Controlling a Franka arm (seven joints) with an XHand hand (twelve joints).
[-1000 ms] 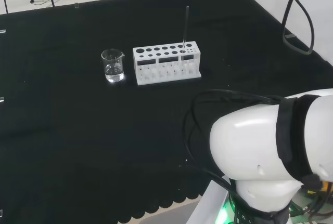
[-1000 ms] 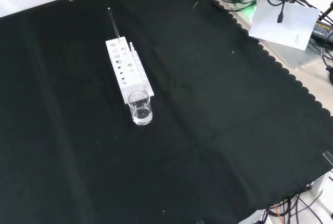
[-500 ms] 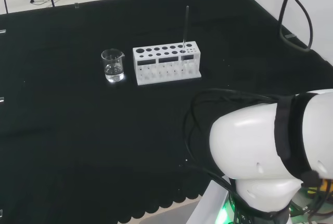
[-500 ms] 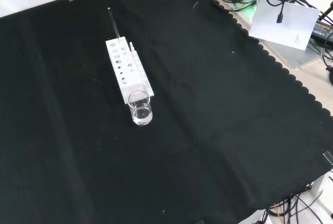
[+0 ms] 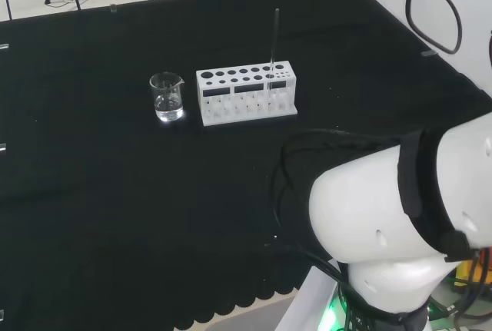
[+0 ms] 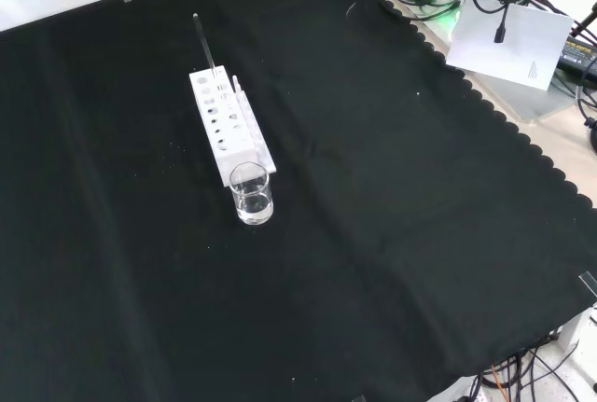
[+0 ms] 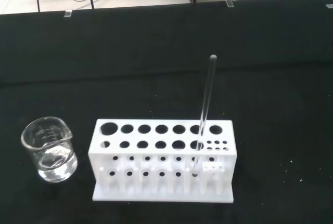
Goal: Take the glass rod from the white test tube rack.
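The glass rod (image 7: 206, 110) stands upright at one end of the white rack (image 7: 162, 156), beaker (image 7: 49, 150) beside; the hand's opening I cannot tell; best pinch the rod's top and lift straight

The arm's white link (image 5: 400, 223) in the head view runs off the right and bottom edges and covers the black cloth's (image 5: 115, 216) near right corner. In the front view, the glass rod (image 6: 203, 45) is a thin dark line whose lower end is too small to trace into the white test tube rack (image 6: 229, 127), while the beaker (image 6: 252, 194) stands before the rack's near end. The beaker's contents can be made out as a clear liquid.
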